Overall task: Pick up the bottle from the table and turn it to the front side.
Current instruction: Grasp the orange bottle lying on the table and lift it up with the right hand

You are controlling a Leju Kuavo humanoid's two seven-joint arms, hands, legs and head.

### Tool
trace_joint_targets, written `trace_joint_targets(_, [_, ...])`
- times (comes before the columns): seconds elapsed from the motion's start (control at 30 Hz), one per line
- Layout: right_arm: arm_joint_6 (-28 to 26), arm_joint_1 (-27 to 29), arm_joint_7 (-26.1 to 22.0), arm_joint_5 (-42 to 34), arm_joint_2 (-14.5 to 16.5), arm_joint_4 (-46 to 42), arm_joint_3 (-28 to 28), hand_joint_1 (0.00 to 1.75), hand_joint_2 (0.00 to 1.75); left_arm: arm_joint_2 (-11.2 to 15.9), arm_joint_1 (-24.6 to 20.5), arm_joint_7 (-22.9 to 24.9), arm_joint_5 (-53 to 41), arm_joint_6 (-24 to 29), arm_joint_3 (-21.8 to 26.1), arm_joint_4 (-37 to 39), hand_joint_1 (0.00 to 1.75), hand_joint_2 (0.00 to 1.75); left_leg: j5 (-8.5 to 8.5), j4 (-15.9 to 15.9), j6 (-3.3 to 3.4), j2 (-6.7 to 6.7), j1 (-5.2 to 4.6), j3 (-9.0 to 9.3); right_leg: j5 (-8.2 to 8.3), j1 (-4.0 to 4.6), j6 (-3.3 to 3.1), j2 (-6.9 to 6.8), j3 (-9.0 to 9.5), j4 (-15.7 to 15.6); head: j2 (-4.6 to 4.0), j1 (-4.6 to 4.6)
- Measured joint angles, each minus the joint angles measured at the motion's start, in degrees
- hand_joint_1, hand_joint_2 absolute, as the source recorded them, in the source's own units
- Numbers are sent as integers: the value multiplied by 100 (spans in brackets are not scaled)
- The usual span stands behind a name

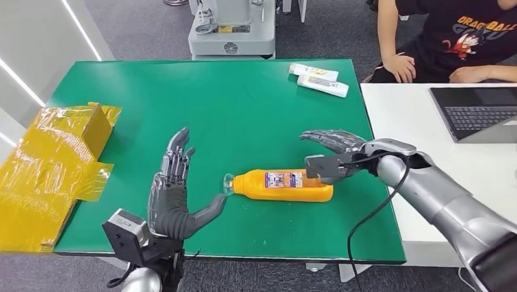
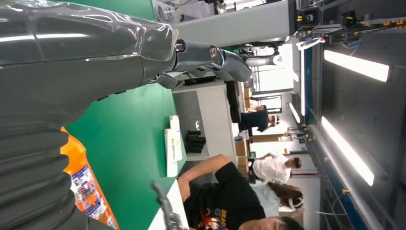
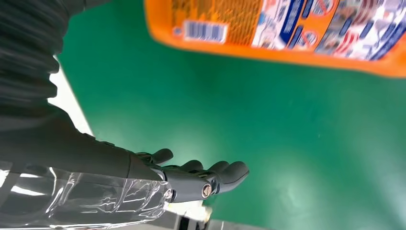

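The orange bottle lies on its side near the green counter's front edge, label up. Both hands flank it, likely to cradle both ends: left hand at the cap, right hand over the base, fingers spread, holding nothing.

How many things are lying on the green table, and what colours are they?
Orange: 1, the bottle.
White: 2, the tubes.
Yellow: 1, the taped box, which hangs over the table's edge.
Total: 4.
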Motion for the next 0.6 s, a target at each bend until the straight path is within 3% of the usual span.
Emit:
trace_joint_targets(0.13, [-95,88,-44,-56,132,333,113,0,175,0,-110,-5,145,-19,-50,116,0,175,0,1,0,0,-1,0,0,-1,0,0,0,-1,0,1])
trace_joint_targets(0.6, [-284,406,-46,-162,84,605,182,0,175,-2,-419,-151,434,-133,-208,533,0,175,-1,3,1,6,-3,1,1,-2,0,7,-1,-2,0,1])
